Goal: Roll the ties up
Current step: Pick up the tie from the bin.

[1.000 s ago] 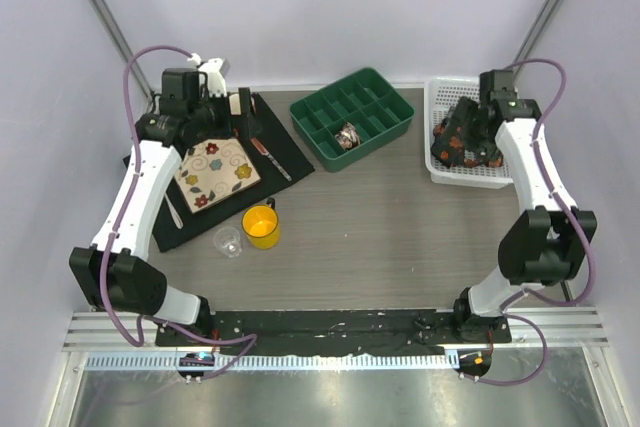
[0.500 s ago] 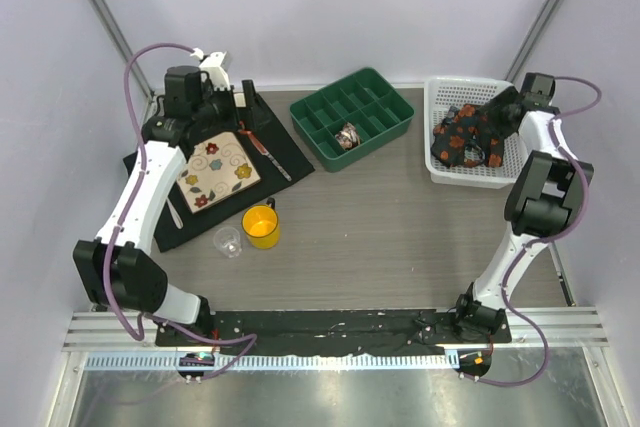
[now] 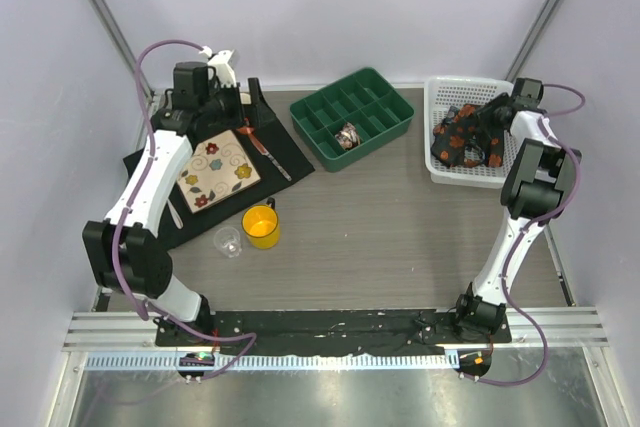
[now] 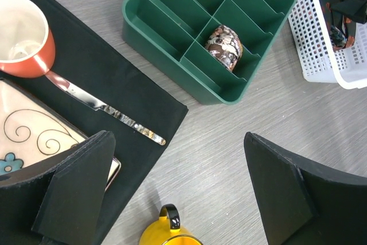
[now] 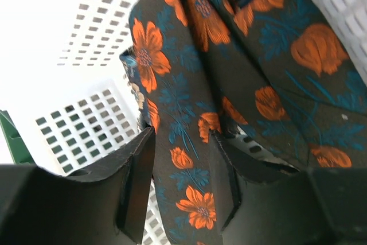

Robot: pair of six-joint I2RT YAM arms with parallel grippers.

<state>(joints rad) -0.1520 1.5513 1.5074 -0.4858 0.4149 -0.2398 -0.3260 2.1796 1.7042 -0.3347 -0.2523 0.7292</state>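
Top external: fixed high above and behind the arm bases (image 3: 190,319), which sit at its lower edge; faces down and forward; distant, whole table (image 3: 400,237) in frame; left wrist: on the raised left arm; looks obliquely down past the left gripper (image 4: 178,142) at mid-range; takes in the green tray (image 4: 163,44) and a corner of the white basket (image 4: 321,55); right wrist: inside the white basket, very close; ties (image 5: 189,113) fill the frame around the right gripper (image 5: 180,136); shared: green tray in top and left-wrist views; white basket and ties in all three.
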